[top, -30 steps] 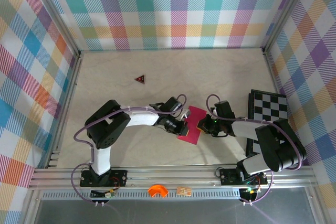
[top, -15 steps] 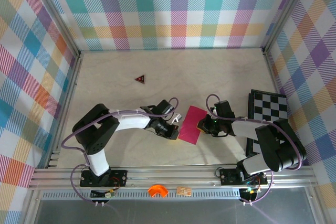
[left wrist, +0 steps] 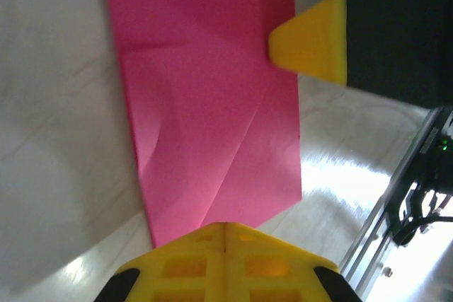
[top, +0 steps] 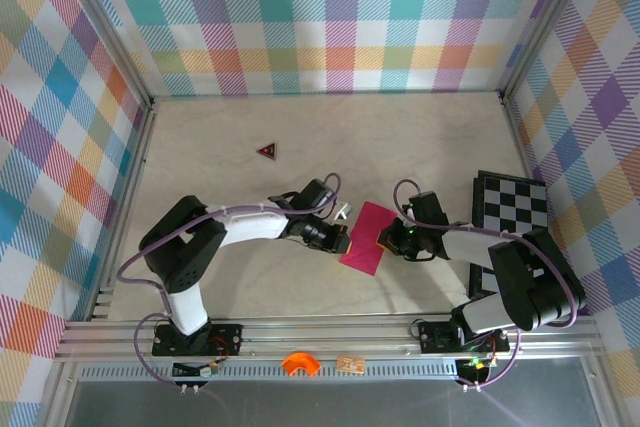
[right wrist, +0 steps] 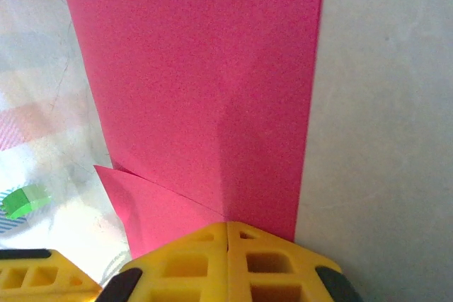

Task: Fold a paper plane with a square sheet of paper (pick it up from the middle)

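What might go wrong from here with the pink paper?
The pink paper bulges near one edge in the left wrist view; the shut left gripper moving over it could set a stray crease. One corner of the lower layer pokes out past the top layer, so later folds may come out crooked. The shut right gripper at the edge might drag it.

The left gripper (top: 346, 241), which drew back from the pink paper (top: 367, 238) half a second ago, is forward again, its shut tips meeting the paper's edge just ahead. Behind it, the left arm (top: 245, 222) is higher and drawn further back than a second ago.
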Controlling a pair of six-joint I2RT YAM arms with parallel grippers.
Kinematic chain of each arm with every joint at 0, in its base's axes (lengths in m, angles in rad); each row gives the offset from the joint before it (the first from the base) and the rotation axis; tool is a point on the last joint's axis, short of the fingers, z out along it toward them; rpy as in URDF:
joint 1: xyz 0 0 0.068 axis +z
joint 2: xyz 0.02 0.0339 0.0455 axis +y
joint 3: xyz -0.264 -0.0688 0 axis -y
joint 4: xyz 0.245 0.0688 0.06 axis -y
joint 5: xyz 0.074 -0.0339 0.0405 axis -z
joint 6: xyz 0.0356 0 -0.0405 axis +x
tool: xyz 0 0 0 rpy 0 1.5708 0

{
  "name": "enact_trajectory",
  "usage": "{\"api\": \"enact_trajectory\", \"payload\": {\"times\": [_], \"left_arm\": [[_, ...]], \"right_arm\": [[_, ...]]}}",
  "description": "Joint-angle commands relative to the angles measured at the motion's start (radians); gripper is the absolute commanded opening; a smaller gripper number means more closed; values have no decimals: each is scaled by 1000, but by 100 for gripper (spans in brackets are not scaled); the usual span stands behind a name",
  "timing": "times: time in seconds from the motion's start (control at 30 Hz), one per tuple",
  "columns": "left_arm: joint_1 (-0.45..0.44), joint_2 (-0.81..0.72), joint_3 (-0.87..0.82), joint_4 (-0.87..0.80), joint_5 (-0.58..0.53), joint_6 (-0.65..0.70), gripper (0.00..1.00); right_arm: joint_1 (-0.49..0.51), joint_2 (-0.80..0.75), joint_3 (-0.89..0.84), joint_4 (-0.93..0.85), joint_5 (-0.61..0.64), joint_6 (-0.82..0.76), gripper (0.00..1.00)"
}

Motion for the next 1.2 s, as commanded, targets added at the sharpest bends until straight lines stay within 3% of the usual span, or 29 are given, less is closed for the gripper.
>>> {"api": "enact_trajectory", "payload": {"times": [0.0,0.3,0.53,0.6,1.17], "left_arm": [[-6,72,54,-57,22,-3,4],[-9,74,-12,-65,-33,0,3],[-9,93,-53,-39,-54,-46,1],[-9,89,-59,-36,-62,-49,1],[-9,79,-100,-21,-48,-60,0]], "right_arm": [[-7,0,24,-48,-1,-20,1],[4,-52,51,-8,-62,18,5],[194,17,80,32,25,98,5],[201,50,64,35,49,127,3],[-81,-21,-41,-33,31,17,3]]}}
